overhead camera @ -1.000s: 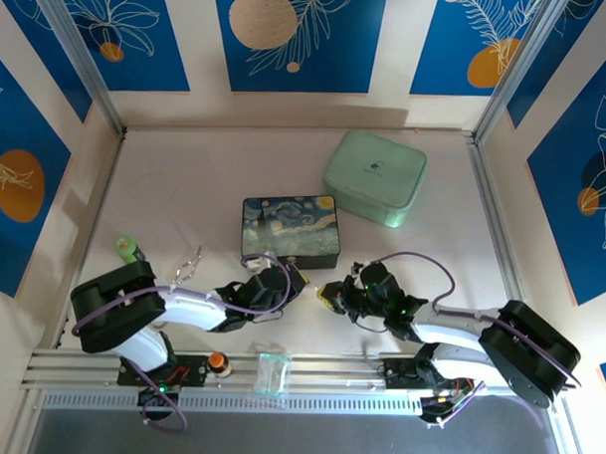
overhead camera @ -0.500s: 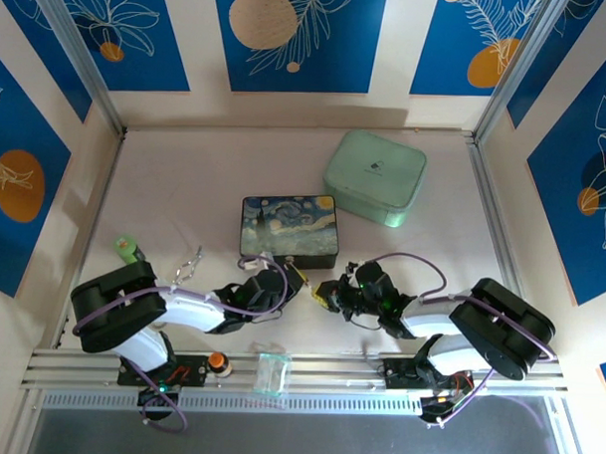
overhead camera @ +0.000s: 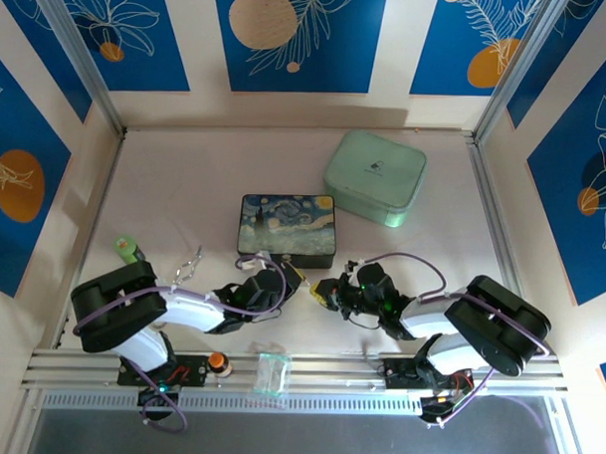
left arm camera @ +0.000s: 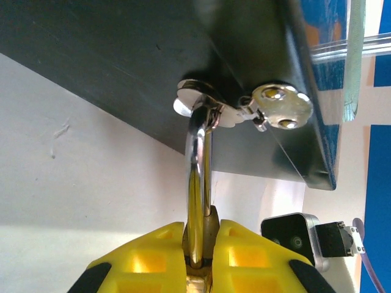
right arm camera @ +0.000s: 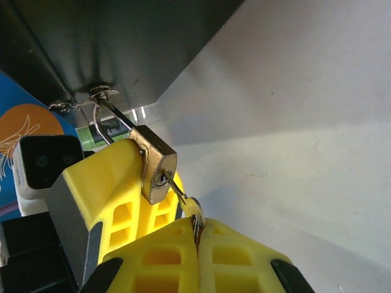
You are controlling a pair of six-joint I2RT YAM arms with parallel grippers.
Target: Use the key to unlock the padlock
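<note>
The left gripper point(left arm camera: 201, 235) is clenching the padlock point(right arm camera: 156, 168), its yellow jaws pressing on either side of the brass body. The shackle point(left arm camera: 198, 177) is standing toward 12 o'clock and hooking through the clasp point(left arm camera: 204, 104) on the dark front wall of the painted box point(overhead camera: 288, 226). The right gripper point(right arm camera: 197, 239) is pinching the key point(right arm camera: 190, 209) by its bow, jaws closed on it. The blade is pointing toward 10 o'clock and appears to be sitting in the keyhole (how deep is hard to tell). From above, both grippers are meeting at 6 o'clock of the box on the worktop point(overhead camera: 185, 193), and a green tin point(overhead camera: 374, 177) is lying at its 1 o'clock.
</note>
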